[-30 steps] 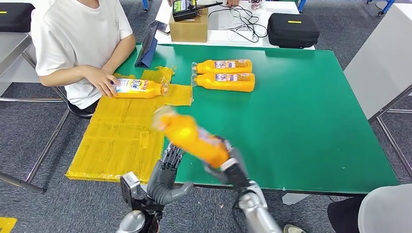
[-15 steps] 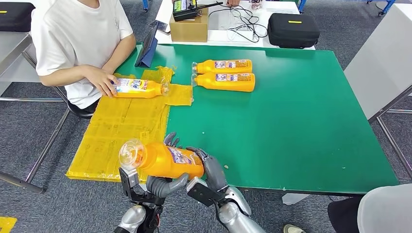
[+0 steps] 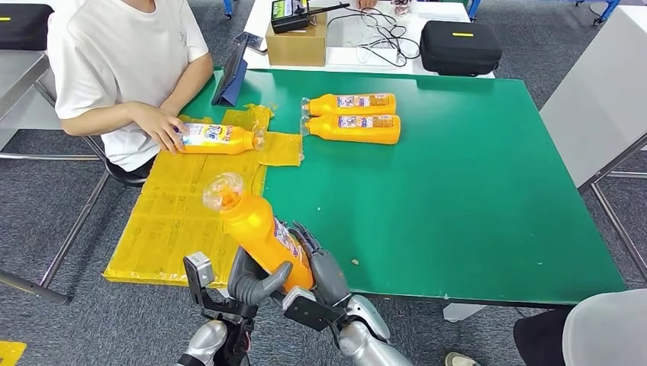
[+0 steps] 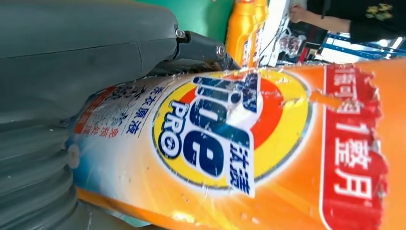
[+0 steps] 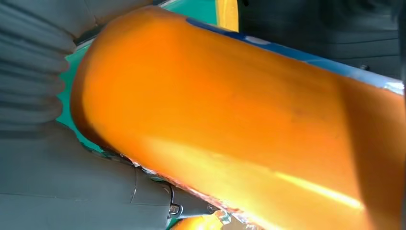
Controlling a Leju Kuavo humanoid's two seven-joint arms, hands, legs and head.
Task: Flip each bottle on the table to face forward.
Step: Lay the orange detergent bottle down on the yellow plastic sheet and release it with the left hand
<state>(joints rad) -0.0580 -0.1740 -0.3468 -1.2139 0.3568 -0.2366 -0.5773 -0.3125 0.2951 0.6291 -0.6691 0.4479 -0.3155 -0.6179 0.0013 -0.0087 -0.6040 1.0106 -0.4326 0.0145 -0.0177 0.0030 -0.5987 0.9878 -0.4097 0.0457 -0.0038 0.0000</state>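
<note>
held bottle: orange plastic detergent bottle with a clear cap, lifted off the green tabletop at its near edge by the near-left corner, tilted, cap up and pointing away-left. I read the printed label on it in the left wrist view, plain orange back in the right wrist view.
left hand: wrapped round the lower body, thick thumb across the front. Grasping the bottle.
right hand: fingers against the bottle's other side near its base. Also gripping it, so I've got a two-handed hold.
other bottles: two orange label-up bottles lie side by side toward the far edge, caps pointing left. One more orange bottle lies on the yellow plastic sheet at the left edge, under a person's hand.
handling: I'd guess stiff moulded plastic, glossy and a bit slippery. Weight unknown, can't tell if it's full. Looks sturdy, not fragile.
where to hold: the wide mid-body, palms on opposite faces. Not the narrow neck or cap, I'd expect it to swing.
risk: the smooth label face could slide in the fingers while I rotate it.
step: I judge this mid-flip, not yet set down.
</note>
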